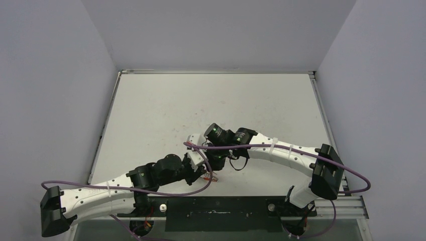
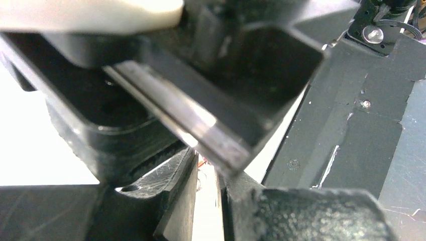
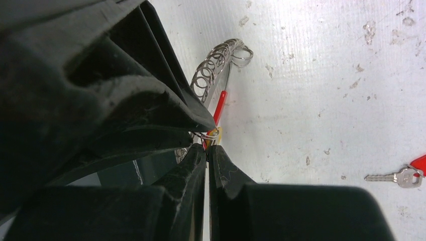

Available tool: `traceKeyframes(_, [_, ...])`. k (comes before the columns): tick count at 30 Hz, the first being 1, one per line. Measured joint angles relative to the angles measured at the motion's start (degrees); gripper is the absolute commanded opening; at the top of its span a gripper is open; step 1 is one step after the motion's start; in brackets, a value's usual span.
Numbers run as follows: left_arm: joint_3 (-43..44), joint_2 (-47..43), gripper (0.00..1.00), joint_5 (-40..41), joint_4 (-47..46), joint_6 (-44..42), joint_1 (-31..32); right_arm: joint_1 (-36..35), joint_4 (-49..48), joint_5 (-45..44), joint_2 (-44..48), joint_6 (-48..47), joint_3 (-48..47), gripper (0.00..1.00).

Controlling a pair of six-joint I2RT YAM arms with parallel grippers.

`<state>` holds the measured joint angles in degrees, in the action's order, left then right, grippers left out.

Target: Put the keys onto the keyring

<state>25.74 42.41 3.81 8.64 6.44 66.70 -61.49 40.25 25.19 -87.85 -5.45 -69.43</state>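
Observation:
The keyring (image 3: 217, 64) is a loop of silvery coiled wire with a red sleeve (image 3: 220, 105), held up above the white table near its front edge; it shows as a small reddish tangle in the top view (image 1: 211, 176). My right gripper (image 3: 206, 147) is pinched on the keyring's wire just below the sleeve. The yellow-headed key (image 3: 218, 133) sits at those tips. My left gripper (image 2: 207, 173) meets it there with a narrow gap between its fingers (image 3: 150, 100); its hold is mostly hidden. The red-headed key (image 3: 404, 176) lies loose to the right.
The black base plate (image 2: 351, 140) runs along the table's front edge right beside both grippers. The right gripper's body (image 2: 226, 75) fills most of the left wrist view. Purple cables (image 1: 301, 148) trail over both arms. Grey walls enclose the table.

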Motion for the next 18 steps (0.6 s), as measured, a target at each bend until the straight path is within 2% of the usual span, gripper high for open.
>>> traceKeyframes(5, [0.0,1.5,0.13,0.2,-0.3,0.4,0.0,0.1,1.6,-0.7,0.0,0.2,0.0,0.00])
traceKeyframes(9, [0.2,2.3,0.00,0.5,-0.3,0.5,0.0,0.3,1.9,-0.9,0.0,0.2,0.0,0.00])
traceKeyframes(18, [0.6,2.6,0.00,0.5,-0.3,0.9,0.0,0.9,1.6,-0.6,0.0,0.2,0.0,0.00])
